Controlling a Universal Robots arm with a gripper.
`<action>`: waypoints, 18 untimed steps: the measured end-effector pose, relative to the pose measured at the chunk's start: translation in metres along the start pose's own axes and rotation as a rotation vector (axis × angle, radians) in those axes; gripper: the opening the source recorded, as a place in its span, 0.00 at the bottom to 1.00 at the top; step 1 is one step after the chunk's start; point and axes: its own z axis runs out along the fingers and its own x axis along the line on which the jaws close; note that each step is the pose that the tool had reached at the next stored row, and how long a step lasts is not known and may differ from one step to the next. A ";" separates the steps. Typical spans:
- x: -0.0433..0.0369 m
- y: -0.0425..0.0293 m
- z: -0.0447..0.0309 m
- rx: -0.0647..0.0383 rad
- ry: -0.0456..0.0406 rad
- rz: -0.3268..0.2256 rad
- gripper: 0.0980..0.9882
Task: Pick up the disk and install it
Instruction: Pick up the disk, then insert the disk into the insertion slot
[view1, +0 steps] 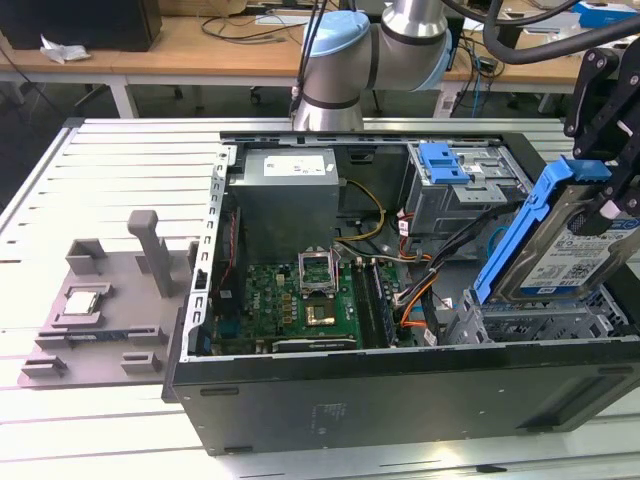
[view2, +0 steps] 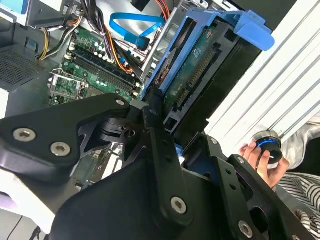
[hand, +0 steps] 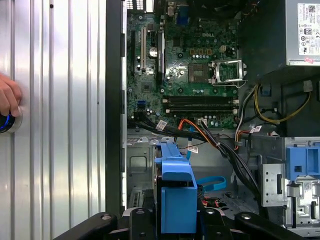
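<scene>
The black gripper (view2: 172, 125) is clamped on the disk (view2: 200, 65), holding it tilted above the drive cage (view1: 530, 320) in the open computer case (view1: 400, 400); it looks stiff, fairly heavy and shock-sensitive, best gripped by its blue bracket (view2: 250, 30)

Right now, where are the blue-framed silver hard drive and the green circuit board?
Blue-framed silver hard drive (view1: 583, 252): exterior view, on its labelled face.
Green circuit board (view1: 270, 300): exterior view, on its green surface.

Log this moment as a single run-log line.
held: silver rectangular metal disk in blue plastic bracket | pincer: shut on disk | pose: tilted, at grey metal drive cage | installed: not yet
</scene>
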 end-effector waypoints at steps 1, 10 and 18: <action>0.0000 0.0000 0.0000 0.000 0.0000 0.000 0.30; -0.0045 -0.0023 0.0064 0.000 0.0000 0.000 0.30; -0.0044 -0.0038 0.0167 0.000 0.0050 -0.001 0.30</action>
